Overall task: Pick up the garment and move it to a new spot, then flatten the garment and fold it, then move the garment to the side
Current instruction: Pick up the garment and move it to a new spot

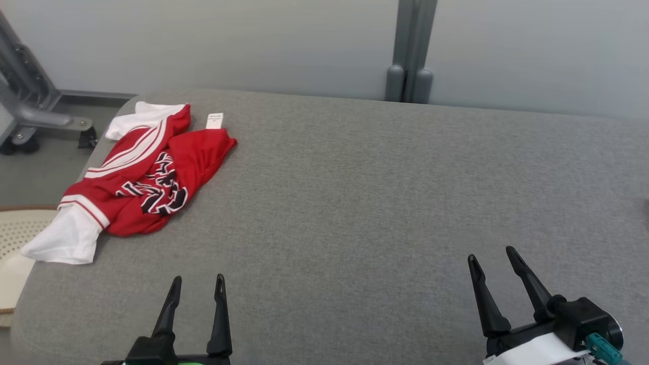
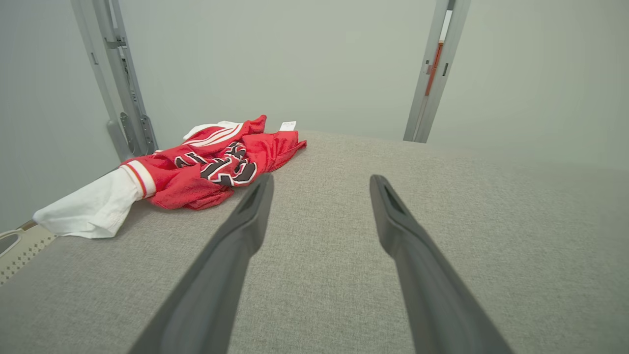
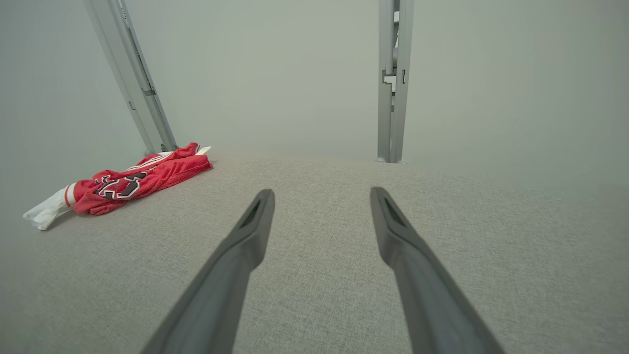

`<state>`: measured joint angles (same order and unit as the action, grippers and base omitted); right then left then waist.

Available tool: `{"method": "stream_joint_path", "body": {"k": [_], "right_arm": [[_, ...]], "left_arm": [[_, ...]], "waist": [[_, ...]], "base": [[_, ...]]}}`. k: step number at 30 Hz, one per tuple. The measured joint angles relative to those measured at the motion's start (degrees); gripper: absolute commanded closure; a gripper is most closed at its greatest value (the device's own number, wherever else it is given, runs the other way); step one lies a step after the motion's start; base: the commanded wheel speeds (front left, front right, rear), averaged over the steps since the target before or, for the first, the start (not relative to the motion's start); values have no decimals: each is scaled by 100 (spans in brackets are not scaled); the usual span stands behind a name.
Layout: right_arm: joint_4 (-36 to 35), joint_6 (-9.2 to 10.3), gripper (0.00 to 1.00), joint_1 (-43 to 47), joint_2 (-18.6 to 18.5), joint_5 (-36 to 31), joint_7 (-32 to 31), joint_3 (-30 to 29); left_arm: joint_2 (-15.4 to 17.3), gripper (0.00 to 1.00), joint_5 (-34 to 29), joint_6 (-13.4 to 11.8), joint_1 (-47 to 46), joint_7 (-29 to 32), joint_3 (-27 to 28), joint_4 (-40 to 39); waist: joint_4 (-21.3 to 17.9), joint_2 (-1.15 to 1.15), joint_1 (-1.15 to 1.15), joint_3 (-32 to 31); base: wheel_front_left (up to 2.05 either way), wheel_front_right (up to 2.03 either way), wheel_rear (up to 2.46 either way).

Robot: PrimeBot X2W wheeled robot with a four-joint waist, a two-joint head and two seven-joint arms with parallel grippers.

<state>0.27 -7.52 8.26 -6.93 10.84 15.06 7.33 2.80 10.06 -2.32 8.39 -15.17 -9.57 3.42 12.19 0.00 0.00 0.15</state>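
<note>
The garment [image 1: 139, 177] is a red jersey with white sleeves, white stripes and black lettering, lying crumpled at the far left of the grey padded table [image 1: 380, 192]. A white sleeve hangs near the table's left edge. In the left wrist view the garment [image 2: 206, 167] lies ahead and to the left; in the right wrist view the garment [image 3: 128, 183] sits far off to the left. My left gripper [image 1: 197, 284] is open near the front edge, below the garment, with nothing between its fingers. My right gripper [image 1: 492, 253] stands open and empty at the lower right.
A grey metal post [image 1: 410, 50] rises behind the table against the pale wall. A wheeled metal frame [image 1: 30, 111] stands on the floor at the far left. A cream perforated basket [image 1: 20, 243] sits beside the table's left edge.
</note>
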Motion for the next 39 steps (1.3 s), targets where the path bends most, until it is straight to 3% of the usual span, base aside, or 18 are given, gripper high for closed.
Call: {"method": "stream_joint_path", "body": {"k": [16, 24, 29, 33, 35, 39], "right_arm": [[59, 0, 0, -285, -105, -51, 0, 155], [77, 0, 0, -417, -247, -87, 0, 77], [-55, 0, 0, -559, -476, -186, 0, -48], [-120, 0, 0, -804, -789, -242, 0, -98], [-145, 0, 0, -966, -937, -243, 0, -115], [-180, 0, 0, -1248, -1147, -241, 0, -100]], "left_arm": [[2, 0, 293, -240, -67, 0, 37, -26], [4, 0, 403, -354, -94, 0, 57, -98], [4, 0, 359, -130, -639, 0, 24, -201], [7, 0, 313, 192, -1615, -1, 197, -211], [22, 0, 229, 511, -2232, 0, 301, 120], [390, 0, 227, 811, -3576, 103, 359, 1327]], "waist": [[1560, 0, 0, 286], [1844, 0, 0, 618], [1867, 0, 0, 918], [1811, 0, 0, 1268], [1744, 0, 0, 1482], [1552, 0, 0, 1866]], "base": [[0, 0, 0], [0, 0, 0], [0, 0, 0], [0, 0, 0], [0, 0, 0], [0, 0, 0]]}}
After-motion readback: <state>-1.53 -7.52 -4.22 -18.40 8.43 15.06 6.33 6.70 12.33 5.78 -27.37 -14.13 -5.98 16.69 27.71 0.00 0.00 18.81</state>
